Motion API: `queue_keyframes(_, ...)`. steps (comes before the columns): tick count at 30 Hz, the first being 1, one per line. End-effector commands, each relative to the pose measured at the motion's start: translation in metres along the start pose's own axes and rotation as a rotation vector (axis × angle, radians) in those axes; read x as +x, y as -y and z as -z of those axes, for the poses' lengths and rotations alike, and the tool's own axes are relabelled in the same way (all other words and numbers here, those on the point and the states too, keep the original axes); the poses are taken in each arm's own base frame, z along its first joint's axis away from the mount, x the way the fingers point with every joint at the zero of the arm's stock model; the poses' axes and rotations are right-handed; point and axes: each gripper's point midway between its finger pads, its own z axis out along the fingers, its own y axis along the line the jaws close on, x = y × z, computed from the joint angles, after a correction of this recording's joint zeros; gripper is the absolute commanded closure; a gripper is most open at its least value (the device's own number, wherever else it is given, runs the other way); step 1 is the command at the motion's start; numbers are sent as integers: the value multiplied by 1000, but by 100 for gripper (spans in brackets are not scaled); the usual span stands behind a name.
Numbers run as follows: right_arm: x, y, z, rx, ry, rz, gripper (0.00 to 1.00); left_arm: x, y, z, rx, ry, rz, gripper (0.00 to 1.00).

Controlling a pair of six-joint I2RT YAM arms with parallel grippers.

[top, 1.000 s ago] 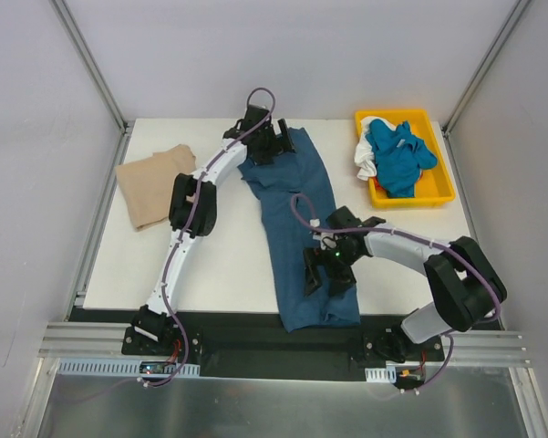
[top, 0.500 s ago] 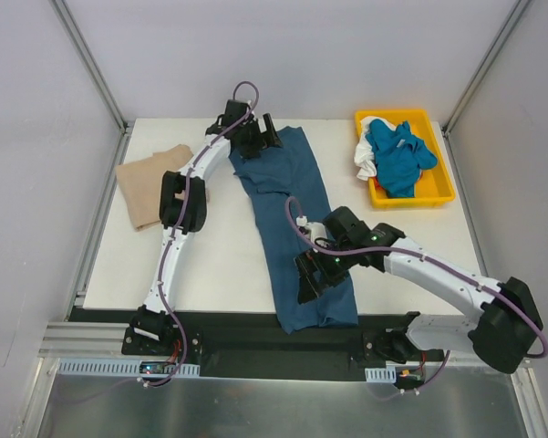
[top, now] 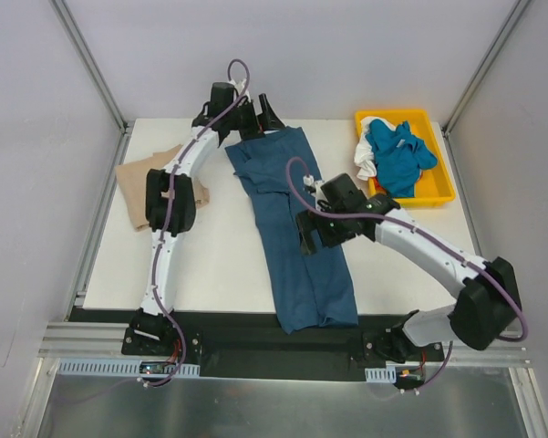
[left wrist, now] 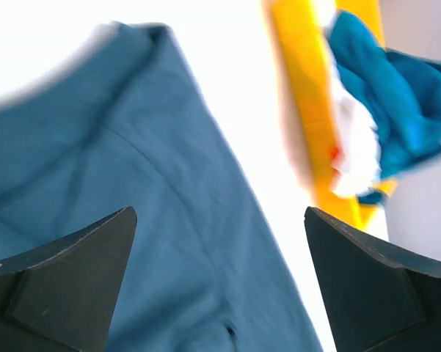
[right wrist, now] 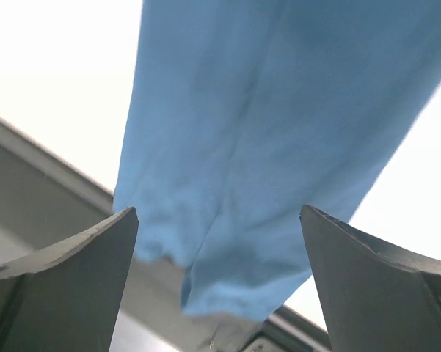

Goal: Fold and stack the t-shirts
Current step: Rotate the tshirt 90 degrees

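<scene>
A long dark teal t-shirt [top: 312,283], folded into a narrow strip, runs from the table's far middle to its near edge. My left gripper [top: 255,114] hovers open over the strip's far end; the left wrist view shows teal cloth [left wrist: 132,147] below the left gripper [left wrist: 220,220], with nothing between its fingers. Over the middle of the strip my right gripper [top: 317,237] is open too, and its wrist view looks along the strip toward the near hem [right wrist: 264,110]. A tan t-shirt [top: 135,187] lies folded at the far left.
A yellow tray [top: 410,198] at the far right holds a crumpled bright blue t-shirt [top: 397,155] and a white one [top: 365,162]; the tray [left wrist: 297,88] also shows in the left wrist view. The teal hem hangs over the table's near edge onto the black rail [top: 237,333].
My left gripper has drawn back and left, off the teal shirt's far end. My right gripper has moved from near the hem up to the middle. The shirt's far end has shifted slightly left.
</scene>
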Motion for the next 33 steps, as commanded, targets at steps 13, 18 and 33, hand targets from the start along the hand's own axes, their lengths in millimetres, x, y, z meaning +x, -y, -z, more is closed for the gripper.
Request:
queue_keyframes(13, -203, 85, -103, 28, 95, -152, 3, 133, 53, 227, -282, 144, -84, 1)
queue_keyframes(18, -242, 112, -134, 45, 148, -141, 3, 169, 38, 243, -312, 133, -39, 1)
queue_keyframes(33, -220, 194, -172, 131, 101, -474, 3, 214, 15, 236, -322, 24, 33, 1)
